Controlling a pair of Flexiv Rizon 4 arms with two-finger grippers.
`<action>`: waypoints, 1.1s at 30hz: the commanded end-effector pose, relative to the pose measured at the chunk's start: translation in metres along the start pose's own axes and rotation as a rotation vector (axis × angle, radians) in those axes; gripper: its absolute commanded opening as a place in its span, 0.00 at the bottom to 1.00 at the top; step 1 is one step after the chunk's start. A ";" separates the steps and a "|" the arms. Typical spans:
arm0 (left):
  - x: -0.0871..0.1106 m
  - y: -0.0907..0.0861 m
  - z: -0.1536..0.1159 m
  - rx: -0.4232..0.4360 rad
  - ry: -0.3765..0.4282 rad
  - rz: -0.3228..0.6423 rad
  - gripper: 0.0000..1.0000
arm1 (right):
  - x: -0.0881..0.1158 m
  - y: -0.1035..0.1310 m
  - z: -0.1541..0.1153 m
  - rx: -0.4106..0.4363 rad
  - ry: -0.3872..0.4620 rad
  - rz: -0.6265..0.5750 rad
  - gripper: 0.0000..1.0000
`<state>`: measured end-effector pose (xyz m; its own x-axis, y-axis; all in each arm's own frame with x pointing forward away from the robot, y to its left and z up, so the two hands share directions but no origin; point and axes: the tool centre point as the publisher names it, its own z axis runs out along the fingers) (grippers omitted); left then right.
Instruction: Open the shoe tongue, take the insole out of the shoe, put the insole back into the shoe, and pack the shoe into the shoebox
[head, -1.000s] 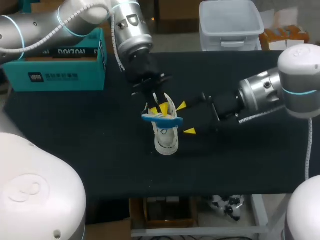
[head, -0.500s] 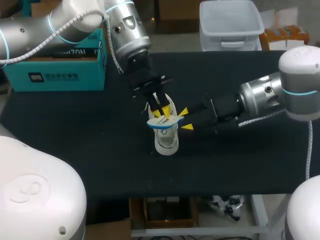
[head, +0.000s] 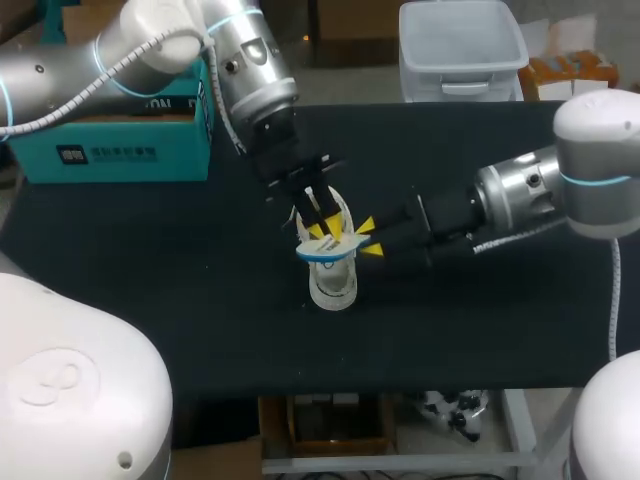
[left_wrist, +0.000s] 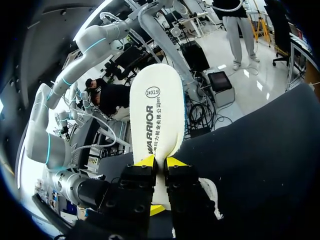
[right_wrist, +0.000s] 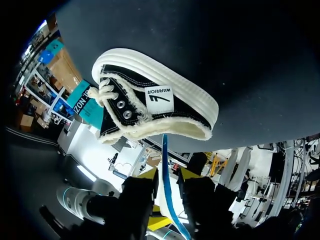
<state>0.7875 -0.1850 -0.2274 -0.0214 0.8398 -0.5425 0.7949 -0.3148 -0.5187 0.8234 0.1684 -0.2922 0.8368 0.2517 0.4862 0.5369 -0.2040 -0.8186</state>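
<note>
Right jaws neared, straddling flat blue-rimmed insole (left_wrist: 155, 115) | left jaws pinching

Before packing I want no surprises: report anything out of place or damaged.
Nothing looks damaged or spilled. The insole is out of the shoe, pinched in the left tool above it, which fits the task.

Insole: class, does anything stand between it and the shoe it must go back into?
Nothing visible does. The insole, clamped in the left gripper, is over the shoe. The right gripper is at the insole's side, not beneath it.
</note>
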 end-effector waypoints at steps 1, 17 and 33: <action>0.000 0.004 0.002 0.010 -0.010 -0.001 0.00 | 0.001 0.001 0.000 0.012 0.001 -0.005 0.07; 0.008 0.015 -0.014 0.162 -0.020 -0.096 1.00 | -0.003 -0.004 0.002 0.011 -0.003 -0.023 0.00; 0.034 0.052 -0.074 0.255 0.000 -0.353 1.00 | -0.013 -0.002 0.007 0.043 -0.056 -0.027 0.00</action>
<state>0.8598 -0.1422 -0.2271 -0.2626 0.9127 -0.3131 0.6444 -0.0756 -0.7609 0.8070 0.1719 -0.2964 0.8161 0.3028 0.4922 0.5541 -0.1680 -0.8153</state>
